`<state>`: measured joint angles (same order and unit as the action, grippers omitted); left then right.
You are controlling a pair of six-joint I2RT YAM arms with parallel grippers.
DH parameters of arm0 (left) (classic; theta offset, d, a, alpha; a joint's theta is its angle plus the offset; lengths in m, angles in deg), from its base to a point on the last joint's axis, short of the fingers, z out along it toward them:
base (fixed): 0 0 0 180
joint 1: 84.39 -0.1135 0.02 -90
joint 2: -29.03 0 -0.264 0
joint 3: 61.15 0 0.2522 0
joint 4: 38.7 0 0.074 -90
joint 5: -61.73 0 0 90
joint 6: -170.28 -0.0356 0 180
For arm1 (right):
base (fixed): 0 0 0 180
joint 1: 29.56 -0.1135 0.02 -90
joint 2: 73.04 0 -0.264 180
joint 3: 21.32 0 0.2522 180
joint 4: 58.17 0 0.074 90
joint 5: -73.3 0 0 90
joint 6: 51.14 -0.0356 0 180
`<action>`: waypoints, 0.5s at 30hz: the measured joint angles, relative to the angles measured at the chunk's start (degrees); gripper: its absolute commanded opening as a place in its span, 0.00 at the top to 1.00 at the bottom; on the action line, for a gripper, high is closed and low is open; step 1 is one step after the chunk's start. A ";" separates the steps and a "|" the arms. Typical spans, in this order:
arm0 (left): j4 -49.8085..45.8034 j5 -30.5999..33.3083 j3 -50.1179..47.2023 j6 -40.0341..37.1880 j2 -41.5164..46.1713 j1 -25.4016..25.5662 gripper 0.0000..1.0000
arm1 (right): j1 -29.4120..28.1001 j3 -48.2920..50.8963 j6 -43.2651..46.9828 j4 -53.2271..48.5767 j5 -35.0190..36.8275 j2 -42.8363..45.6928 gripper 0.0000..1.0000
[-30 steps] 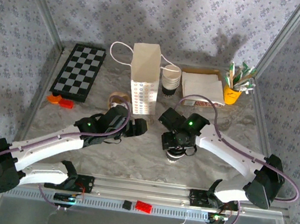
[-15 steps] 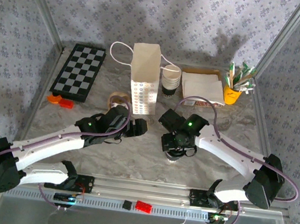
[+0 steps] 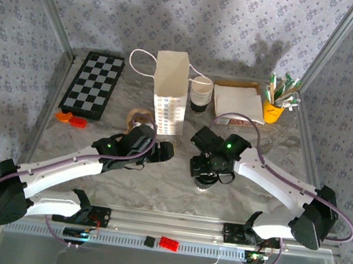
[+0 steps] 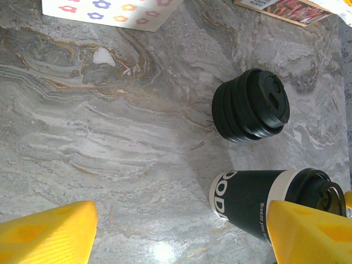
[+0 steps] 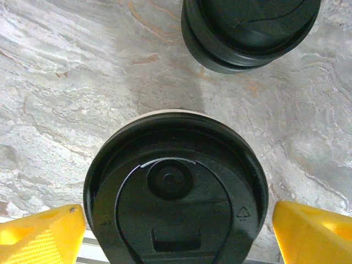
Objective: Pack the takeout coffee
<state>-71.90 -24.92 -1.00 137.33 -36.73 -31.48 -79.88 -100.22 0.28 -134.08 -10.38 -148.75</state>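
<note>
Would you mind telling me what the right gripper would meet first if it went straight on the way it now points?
The right gripper would first meet the black lid of the coffee cup standing directly beneath its open jaws; nothing seems to lie between, though depth is unclear.

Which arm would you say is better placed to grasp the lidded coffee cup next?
Right. The right gripper, open, hangs straight above the takeout coffee, lid centred between its fingers; the left gripper sits off to one side.
</note>
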 measured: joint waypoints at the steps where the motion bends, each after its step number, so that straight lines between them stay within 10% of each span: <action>1: 0.00 -0.15 0.04 0.00 0.00 0.00 0.21 | 0.31 0.00 0.00 0.07 -0.20 0.37 0.08; 15: 3.89 -4.26 3.41 0.00 -4.79 2.97 0.32 | 7.06 1.16 0.63 0.92 -7.32 7.89 0.16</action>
<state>-68.01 -29.18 2.41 137.33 -41.51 -28.51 -72.82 -99.07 0.91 -133.16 -17.70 -140.85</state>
